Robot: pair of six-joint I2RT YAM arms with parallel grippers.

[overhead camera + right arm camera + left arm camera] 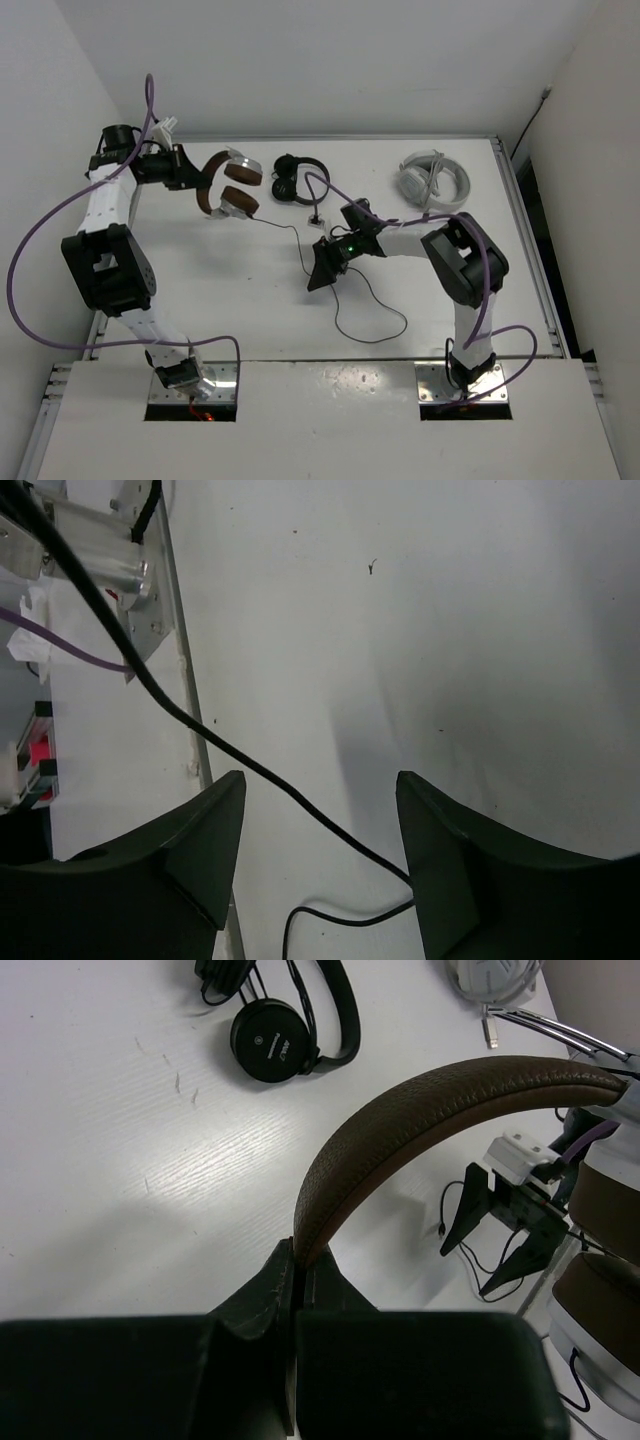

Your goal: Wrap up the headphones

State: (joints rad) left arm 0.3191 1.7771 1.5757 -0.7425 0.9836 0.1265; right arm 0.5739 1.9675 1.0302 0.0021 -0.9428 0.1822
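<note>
White bench (200, 290) with two arms bolted at its near edge: left arm (110, 260) reaching along the left edge toward the far left corner, right arm (460, 265) bent inward from the right side toward the bench centre. Near the far left corner, the headphones (238, 202): brown headband (430, 1100) arching upward, silver-and-brown earcups (243, 170) side by side on the side facing the bench centre; contact between earcups and bench not determinable. Along the far edge, black headphones (298, 180) just beside those, white headphones (432, 180) well apart toward the far right corner. Closed tight on the middle of the headband: left gripper (297, 1265), fingers pressed together around it. At the bench centre: right gripper (320, 800), jaws standing apart, nothing clamped. Thin black cable (300, 803) running from the nearer earcup across the bench, through the gap between the right jaws without visible pinch, then lying in a loose loop toward the near edge.
</note>
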